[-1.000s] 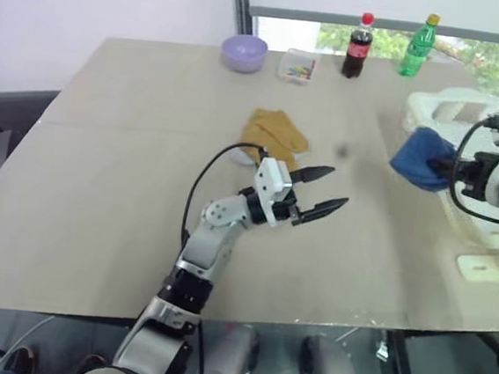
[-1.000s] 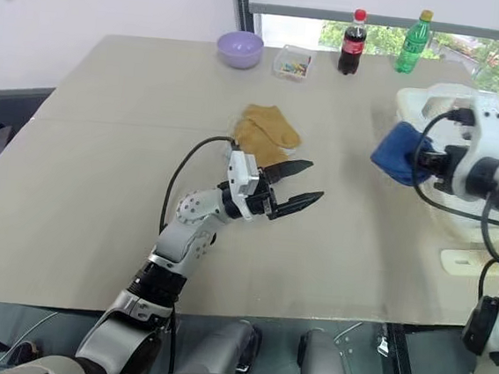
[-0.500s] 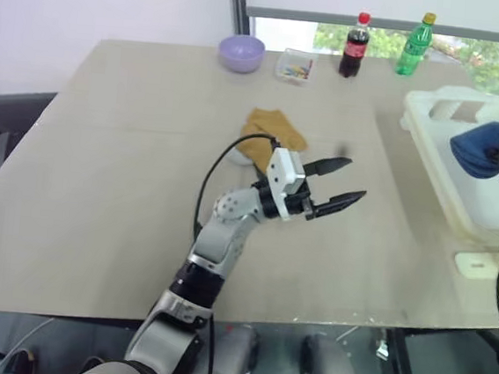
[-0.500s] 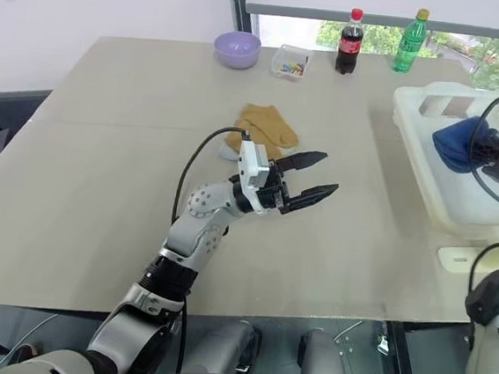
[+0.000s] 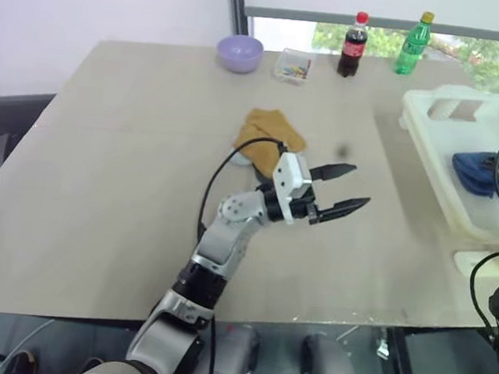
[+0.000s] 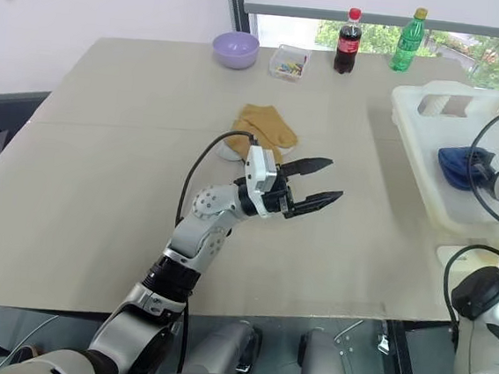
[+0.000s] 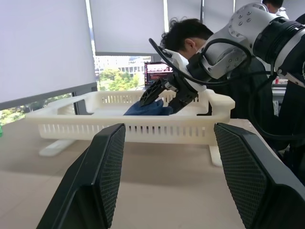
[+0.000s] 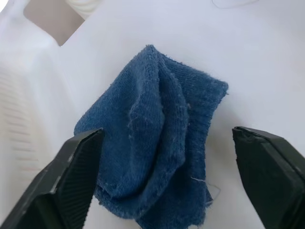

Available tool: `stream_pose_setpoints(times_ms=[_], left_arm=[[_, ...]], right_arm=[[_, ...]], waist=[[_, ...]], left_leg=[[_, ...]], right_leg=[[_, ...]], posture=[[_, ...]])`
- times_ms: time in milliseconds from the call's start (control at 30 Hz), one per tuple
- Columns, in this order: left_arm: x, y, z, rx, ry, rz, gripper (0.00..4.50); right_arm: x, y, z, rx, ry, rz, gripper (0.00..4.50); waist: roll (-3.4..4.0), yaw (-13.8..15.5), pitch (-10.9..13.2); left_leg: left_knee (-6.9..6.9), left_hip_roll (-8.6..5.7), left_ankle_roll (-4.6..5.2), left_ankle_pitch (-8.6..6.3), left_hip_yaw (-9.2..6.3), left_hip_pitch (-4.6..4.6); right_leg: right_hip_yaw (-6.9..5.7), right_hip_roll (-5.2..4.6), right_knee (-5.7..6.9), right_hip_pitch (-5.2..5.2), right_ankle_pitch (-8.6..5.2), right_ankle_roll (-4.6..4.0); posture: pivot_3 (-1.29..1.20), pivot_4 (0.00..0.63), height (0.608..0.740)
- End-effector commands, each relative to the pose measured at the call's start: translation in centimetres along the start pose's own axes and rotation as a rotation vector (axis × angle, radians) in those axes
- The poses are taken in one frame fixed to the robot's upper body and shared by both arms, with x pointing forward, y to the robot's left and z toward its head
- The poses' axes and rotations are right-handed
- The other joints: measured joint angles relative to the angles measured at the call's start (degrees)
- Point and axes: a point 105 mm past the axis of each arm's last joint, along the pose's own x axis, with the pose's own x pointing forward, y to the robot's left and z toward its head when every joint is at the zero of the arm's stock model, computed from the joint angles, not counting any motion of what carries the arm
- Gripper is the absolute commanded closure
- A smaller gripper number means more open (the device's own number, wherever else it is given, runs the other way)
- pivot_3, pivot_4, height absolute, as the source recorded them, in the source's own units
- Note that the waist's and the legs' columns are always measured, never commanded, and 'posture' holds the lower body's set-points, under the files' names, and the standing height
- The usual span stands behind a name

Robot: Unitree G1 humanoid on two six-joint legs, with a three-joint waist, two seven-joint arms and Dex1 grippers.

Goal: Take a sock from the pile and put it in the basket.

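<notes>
The blue sock [image 8: 152, 138] lay in the basket [image 5: 434, 103], directly between the right gripper [image 8: 167, 181]'s wide-open, empty jaws.

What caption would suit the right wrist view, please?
Open right pincer above the blue sock in the basket.

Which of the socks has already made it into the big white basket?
The blue sock; it lies inside the basket, while the mustard ones remain on the table.

Crumpled blue knit sock [image 8: 152, 138] lying inside cream-white slotted plastic basket [image 6: 415, 123]; mustard-tan sock pile [image 6: 264, 128] well apart from basket.
</notes>
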Motion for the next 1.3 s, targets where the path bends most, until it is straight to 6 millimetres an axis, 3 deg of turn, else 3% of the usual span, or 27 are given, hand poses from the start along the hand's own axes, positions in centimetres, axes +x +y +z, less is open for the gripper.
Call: stream_pose_setpoints(times_ms=[33,233,333,400,500,567,700,833,967,1133,1300], left_arm=[[0.1,-0.1,0.5,0.034,-0.010,-0.016,1.33],[-0.1,0.1,0.5,0.032,-0.006,-0.013,1.33],[-0.6,0.6,0.2,0.031,0.017,0.014,1.33],[-1.1,0.9,0.2,0.020,0.026,0.041,1.33],[-2.2,1.2,-0.3,0.000,0.059,0.088,1.33],[-3.0,1.3,-0.6,-0.012,0.085,0.121,1.33],[-6.3,1.4,-1.2,-0.058,0.148,0.241,1.33],[-9.8,1.1,-1.1,-0.103,0.188,0.375,1.33],[-13.5,-0.1,-1.3,-0.142,0.284,0.489,1.33],[-17.8,-1.9,-1.8,-0.111,0.435,0.630,1.33],[-20.3,-3.7,-2.0,-0.132,0.484,0.712,1.33]], right_arm=[[-2.0,0.4,1.1,-0.069,-0.032,0.011,0.09],[-4.5,0.8,2.0,-0.236,-0.079,-0.008,0.09],[-5.9,3.0,3.2,-0.401,-0.192,0.029,0.09],[-6.4,5.9,3.5,-0.504,-0.310,0.147,0.09],[-6.5,10.3,0.7,-0.648,-0.384,0.385,0.09],[-6.4,11.5,-1.5,-0.659,-0.387,0.485,0.09],[-6.9,14.3,-8.3,-0.639,-0.312,0.801,0.09],[-7.6,13.9,-13.5,-0.652,-0.223,0.987,0.09],[-7.4,10.3,-17.3,-0.713,-0.136,1.070,0.09],[-6.7,5.7,-18.9,-0.840,-0.065,1.064,0.09],[-6.5,4.4,-18.2,-0.854,-0.058,1.102,0.09]], waist=[[0.00,0.0,0.0],[0.03,0.0,0.0],[0.05,-0.2,0.0],[0.06,-0.3,0.0],[0.05,-0.7,0.0],[0.03,-0.9,0.0],[0.04,-0.9,0.0],[0.07,-0.8,0.0],[0.08,-0.1,0.0],[0.09,-0.1,0.0],[0.08,0.0,0.0]], left_leg=[[0.00,0.00,0.00,0.00,0.00,0.00],[0.01,-0.01,0.01,-0.01,0.00,-0.02],[0.01,0.01,0.01,-0.01,0.03,0.04],[0.01,0.05,0.01,-0.01,0.04,0.07],[0.02,0.06,0.01,-0.01,0.06,0.13],[0.05,0.07,0.01,-0.01,0.06,0.15],[0.07,0.06,0.00,-0.01,0.02,0.14],[0.04,0.03,-0.01,-0.01,0.02,0.11],[0.05,0.04,0.01,-0.03,0.02,0.23],[0.04,0.05,0.20,-0.16,0.05,0.44],[0.01,0.14,0.22,-0.19,0.04,0.54]], right_leg=[[0.00,0.00,0.00,0.00,0.00,0.00],[0.01,-0.01,-0.02,0.00,0.00,0.00],[0.04,0.02,0.02,0.00,0.00,0.00],[0.04,0.05,0.09,-0.02,0.00,0.00],[0.07,0.08,0.16,-0.01,-0.01,0.01],[0.06,0.09,0.19,0.01,-0.01,0.01],[0.07,0.07,0.22,-0.01,-0.01,0.01],[0.11,0.04,0.23,-0.08,-0.01,0.00],[0.07,0.05,0.23,0.02,-0.02,0.01],[0.11,0.04,0.21,0.21,-0.03,0.01],[0.05,0.06,0.18,0.31,-0.05,-0.01]], posture=[[0.00,0.150,0.740],[0.00,0.150,0.740],[0.00,0.150,0.740],[0.00,0.150,0.740],[0.00,0.150,0.740],[0.00,0.150,0.740],[0.00,0.150,0.740],[0.00,0.150,0.740],[0.00,0.150,0.740],[0.00,0.150,0.740],[0.00,0.150,0.740]])
